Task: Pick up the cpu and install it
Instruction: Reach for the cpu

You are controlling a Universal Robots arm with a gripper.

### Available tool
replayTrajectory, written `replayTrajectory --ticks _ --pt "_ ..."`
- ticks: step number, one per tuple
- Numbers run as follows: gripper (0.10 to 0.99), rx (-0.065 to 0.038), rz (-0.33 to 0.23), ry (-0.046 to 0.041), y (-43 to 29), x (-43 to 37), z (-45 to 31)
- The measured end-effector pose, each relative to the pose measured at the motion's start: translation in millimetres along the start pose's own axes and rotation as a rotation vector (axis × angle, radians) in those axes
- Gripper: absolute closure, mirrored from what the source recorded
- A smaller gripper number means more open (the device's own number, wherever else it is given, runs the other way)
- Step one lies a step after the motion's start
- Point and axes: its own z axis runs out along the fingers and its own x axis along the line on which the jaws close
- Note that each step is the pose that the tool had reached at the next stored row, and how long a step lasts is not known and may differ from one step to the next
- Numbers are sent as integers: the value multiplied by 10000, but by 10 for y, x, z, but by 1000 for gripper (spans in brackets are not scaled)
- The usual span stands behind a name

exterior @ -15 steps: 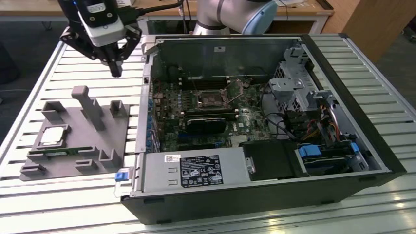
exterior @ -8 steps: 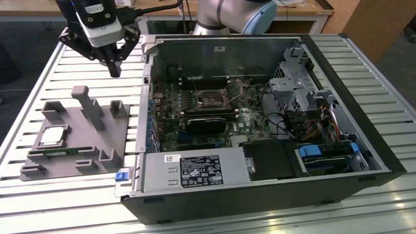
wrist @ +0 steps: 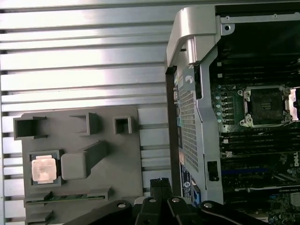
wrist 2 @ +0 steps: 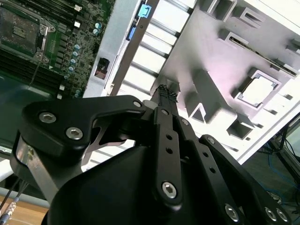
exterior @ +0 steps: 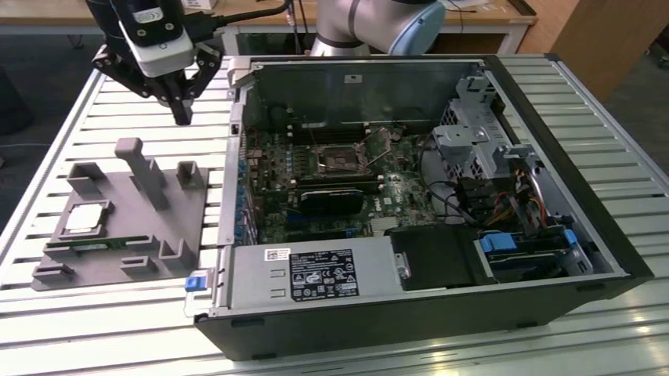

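- Jaws on your gripper were pressed together with nothing held, hanging above the far edge of the grey fixture, well clear of it.
- You had the cpu sitting flat in a square recess of that fixture on the slatted tabletop, silvery top facing up, untouched.
- From the jaws, the cpu lay toward the exterior view's left and nearer that camera, well apart. The first wrist view shows it diagonally across the fixture from the fingertips.
- The fixture's tall post stood between the jaws and the cpu, just beside the recess. Probably something your approach had to clear.
- The cpu was square, so it had no long axis. Its sides ran parallel to the fixture's edges.
- A green memory stick lay in a slot just beside the cpu, on the near side.
- Your target socket sat inside the open computer case, on the opposite side of the jaws from the cpu, and looked unfilled.
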Motion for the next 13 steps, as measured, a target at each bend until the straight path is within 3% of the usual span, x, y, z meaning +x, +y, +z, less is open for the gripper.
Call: replayTrajectory --ticks 13 --pt "973 0 0 1 -5 52 16"
